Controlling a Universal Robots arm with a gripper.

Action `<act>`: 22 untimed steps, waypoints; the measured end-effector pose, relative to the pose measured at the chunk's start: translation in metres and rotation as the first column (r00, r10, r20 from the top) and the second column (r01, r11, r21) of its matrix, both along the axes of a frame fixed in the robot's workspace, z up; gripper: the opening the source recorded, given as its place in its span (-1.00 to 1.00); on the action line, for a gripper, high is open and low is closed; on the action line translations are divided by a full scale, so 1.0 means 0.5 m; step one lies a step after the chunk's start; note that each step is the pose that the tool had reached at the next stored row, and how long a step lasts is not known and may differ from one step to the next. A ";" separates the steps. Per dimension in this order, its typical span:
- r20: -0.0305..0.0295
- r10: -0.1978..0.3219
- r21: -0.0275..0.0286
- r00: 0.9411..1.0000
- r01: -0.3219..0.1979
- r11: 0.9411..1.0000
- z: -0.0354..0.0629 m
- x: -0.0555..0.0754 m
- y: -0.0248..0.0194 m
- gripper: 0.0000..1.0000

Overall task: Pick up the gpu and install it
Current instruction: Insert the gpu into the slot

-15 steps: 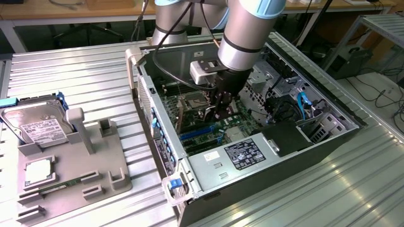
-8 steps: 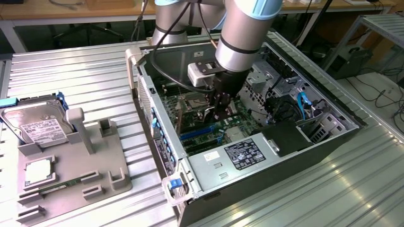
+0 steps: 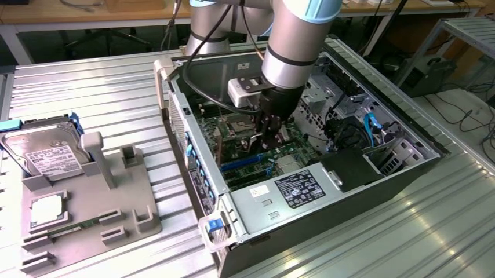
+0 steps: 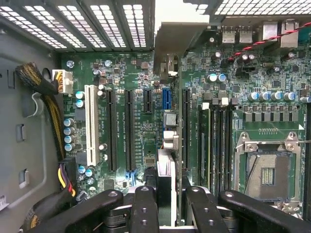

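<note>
Green motherboard, one white slot, blue slot. Black fingers. Silver ribbed surface. Grey tray. Silver hard drive, white label.

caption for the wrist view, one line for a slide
Gripper holds the gpu edge-on above the motherboard slots.
</note>
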State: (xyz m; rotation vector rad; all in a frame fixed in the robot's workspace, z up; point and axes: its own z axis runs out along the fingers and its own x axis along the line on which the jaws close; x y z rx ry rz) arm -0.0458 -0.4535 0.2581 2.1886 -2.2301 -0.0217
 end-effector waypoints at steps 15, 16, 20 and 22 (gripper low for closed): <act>0.000 -0.039 0.002 0.999 0.039 0.999 -0.012 -0.019 0.0003 -0.45; 0.000 -0.028 0.001 1.000 0.028 1.000 -0.013 -0.019 0.0003 -0.45; 0.000 0.001 0.002 1.000 -0.001 1.000 -0.015 -0.022 0.0009 -0.45; 0.000 0.001 0.002 1.000 -0.001 1.000 -0.016 -0.027 0.0018 -0.45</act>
